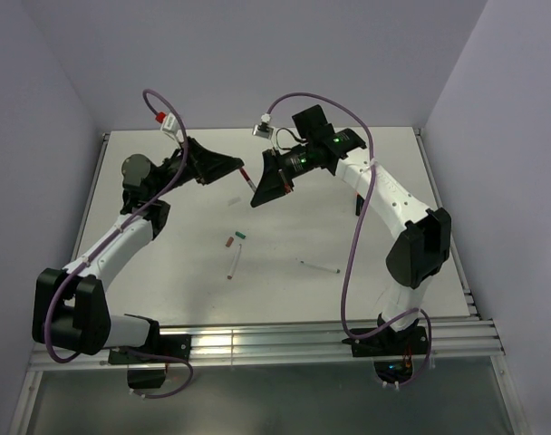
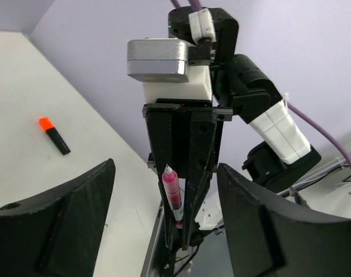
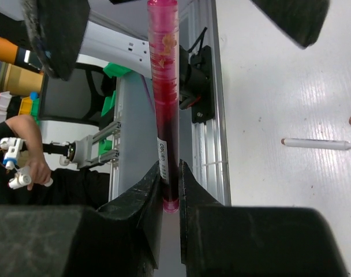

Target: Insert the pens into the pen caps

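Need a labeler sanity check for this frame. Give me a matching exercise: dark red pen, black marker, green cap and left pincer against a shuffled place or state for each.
Things
1. dark red pen
2. black marker
3. green cap
4. left pincer

Place or state
A. open, holding nothing
B. on the table beside the brownish-red cap
C. clamped in the right pincer
D. lying on the table, orange end showing

Pairs: 1-C, 2-D, 3-B, 4-A

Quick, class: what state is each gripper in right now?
Left gripper: open, holding nothing.
Right gripper: closed on the thin dark red pen.
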`<state>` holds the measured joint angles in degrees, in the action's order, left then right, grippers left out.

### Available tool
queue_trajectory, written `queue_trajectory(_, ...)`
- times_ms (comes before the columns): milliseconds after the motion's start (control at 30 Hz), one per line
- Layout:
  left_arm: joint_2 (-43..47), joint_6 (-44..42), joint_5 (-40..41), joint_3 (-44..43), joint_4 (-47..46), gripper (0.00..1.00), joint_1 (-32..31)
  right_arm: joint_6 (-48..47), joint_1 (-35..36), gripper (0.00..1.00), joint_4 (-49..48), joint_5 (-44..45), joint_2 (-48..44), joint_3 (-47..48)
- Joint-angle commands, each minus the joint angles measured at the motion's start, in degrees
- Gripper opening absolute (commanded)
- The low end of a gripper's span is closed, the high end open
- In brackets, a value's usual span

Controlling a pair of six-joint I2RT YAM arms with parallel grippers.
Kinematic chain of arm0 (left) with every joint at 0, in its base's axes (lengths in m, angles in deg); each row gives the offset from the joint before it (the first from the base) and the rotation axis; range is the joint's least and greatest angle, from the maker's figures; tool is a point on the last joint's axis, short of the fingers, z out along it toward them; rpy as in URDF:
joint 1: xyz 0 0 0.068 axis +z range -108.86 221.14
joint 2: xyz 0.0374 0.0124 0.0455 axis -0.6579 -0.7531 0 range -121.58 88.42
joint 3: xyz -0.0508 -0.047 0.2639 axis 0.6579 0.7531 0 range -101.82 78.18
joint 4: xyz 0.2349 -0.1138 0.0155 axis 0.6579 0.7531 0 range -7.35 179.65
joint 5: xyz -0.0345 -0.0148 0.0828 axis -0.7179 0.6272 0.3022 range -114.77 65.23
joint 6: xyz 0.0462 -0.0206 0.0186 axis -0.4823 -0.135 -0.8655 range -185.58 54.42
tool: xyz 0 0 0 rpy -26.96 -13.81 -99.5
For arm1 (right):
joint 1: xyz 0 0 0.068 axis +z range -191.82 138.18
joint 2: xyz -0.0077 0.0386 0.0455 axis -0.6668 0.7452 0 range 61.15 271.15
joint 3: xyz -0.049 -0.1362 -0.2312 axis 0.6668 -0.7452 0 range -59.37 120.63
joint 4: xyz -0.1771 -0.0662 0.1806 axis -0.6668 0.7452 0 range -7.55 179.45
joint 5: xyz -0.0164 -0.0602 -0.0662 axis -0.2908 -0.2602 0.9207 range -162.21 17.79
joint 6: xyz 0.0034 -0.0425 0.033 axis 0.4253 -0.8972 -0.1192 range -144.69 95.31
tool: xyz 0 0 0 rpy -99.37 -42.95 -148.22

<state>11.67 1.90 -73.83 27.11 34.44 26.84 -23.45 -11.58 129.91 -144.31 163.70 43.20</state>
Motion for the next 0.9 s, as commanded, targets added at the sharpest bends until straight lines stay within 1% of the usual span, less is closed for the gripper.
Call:
queue_trajectory(0, 0.46, -8.4, -2.62, -4.47, 8.89, 0.81, 0.94, -0.18, -0.27, 0.0, -1.76, 1.69, -4.54, -1.14)
queue_trajectory(33, 0.29, -10.42, -2.88, -7.0, 11.79, 0.82, 1.56, -0.62, -0.62, 0.0, -1.67, 2.65, -4.8, -2.01)
queue_trajectory(67, -0.41, -15.4, -3.84, -8.51, 14.69, 0.82, 2.95, -0.62, -1.4, 0.0, -1.67, 3.36, -5.07, -2.54)
queue_trajectory(100, -0.85, -19.11, -4.29, -10.61, 23.94, 0.82, 3.66, -0.62, -1.93, 0.0, -1.67, 4.23, -5.77, -3.68)
queue_trajectory(133, -1.47, -23.84, -4.38, -13.07, 29.6, 0.81, 4.37, -0.62, -2.46, 0.0, -1.67, 5.29, -6.12, -4.21)
queue_trajectory(167, -3.21, -35.37, -2.03, -19.27, 37.4, 0.81, 4.98, -2.19, -3.07, 0.0, -1.67, 7.13, -6.39, -4.82)
queue_trajectory(200, -4.45, -41.06, -0.53, -22.81, 51.14, 0.82, 4.99, -2.29, -4.56, 0.0, -1.58, 8.45, -6.91, -6.05)
queue_trajectory(233, -5.77, -45.64, 0.71, -25.89, 56.5, 0.83, 4.99, -2.46, -5.44, 0.0, -1.58, 9.51, -7.18, -6.67)
queue_trajectory(267, -8.3, -52.91, 4.11, -30.01, 59.95, 0.84, 4.99, -2.55, -6.32, 0.0, -1.58, 11.61, -7.44, -7.2)
queue_trajectory(333, -11.82, -58.67, 6.77, -33.38, 67.15, 0.83, 4.99, -2.38, -9.14, 0.0, -1.58, 13.64, -8.49, -8.87)
queue_trajectory(367, -13.06, -63.57, 7.22, -34.26, 68.67, 0.82, 4.9, -2.38, -9.93, 0.0, -1.67, 14.87, -8.93, -9.57)
queue_trajectory(400, -14.38, -65.27, 8.88, -35.4, 70.42, 0.81, 4.81, -2.46, -10.63, 0.0, -1.58, 16.53, -9.81, -10.97)
queue_trajectory(433, -17.52, -66.85, 9.85, -38.29, 73.57, 0.81, 4.73, -2.99, -11.68, 0.0, -1.58, 17.68, -10.25, -11.85)
queue_trajectory(467, -19.56, -71.74, 11.25, -40.49, 76.22, 0.8, 4.29, -3.25, -12.13, 0.0, -1.67, 18.65, -10.78, -12.56)
queue_trajectory(500, -21.58, -73.7, 12.57, -42.86, 78.5, 0.81, 3.85, -3.43, -12.66, 0.0, -1.58, 20.4, -11.92, -13.87)
queue_trajectory(533, -23.86, -75.46, 16.24, -47.58, 83.23, 0.82, 3.5, -3.78, -13.44, 0.0, -1.5, 20.94, -12.36, -14.32)
queue_trajectory(567, -27.89, -78.18, 18.97, -49.63, 84.67, 0.81, 2.36, -3.96, -13.8, 0.0, -1.41, 21.38, -12.89, -14.58)
queue_trajectory(633, -31.34, -81.35, 21.88, -54.54, 87.65, 0.81, 1.3, -4.4, -14.85, 0.0, -1.23, 21.91, -14.12, -15.11)
queue_trajectory(700, -36.17, -83.91, 23.3, -57.9, 91.78, 0.79, -0.02, -4.75, -15.3, 0.0, -0.71, 22.87, -15.17, -15.29)
queue_trajectory(733, -37.75, -84.18, 23.83, -61.66, 92.84, 0.77, -0.37, -5.27, -15.3, 0.0, -0.44, 24.01, -15.53, -15.38)
queue_trajectory(767, -41.25, -85.05, 24.18, -63.78, 95.9, 0.72, -0.89, -5.63, -15.3, 0.0, 0.08, 24.54, -15.97, -15.38)
queue_trajectory(800, -43.11, -85.58, 24.01, -65.98, 97.5, 0.7, -1.07, -5.98, -15.3, 0.0, 0.35, 25.07, -16.14, -15.64)
queue_trajectory(833, -46.7, -86.02, 24.1, -70.7, 99.08, 0.68, -1.25, -6.76, -15.3, 0.0, 0.79, 26.38, -16.32, -15.73)
queue_trajectory(867, -48.48, -86.9, 25.92, -72.92, 100.92, 0.62, -1.86, -7.12, -15.3, 0.0, 1.05, 26.91, -16.58, -15.81)
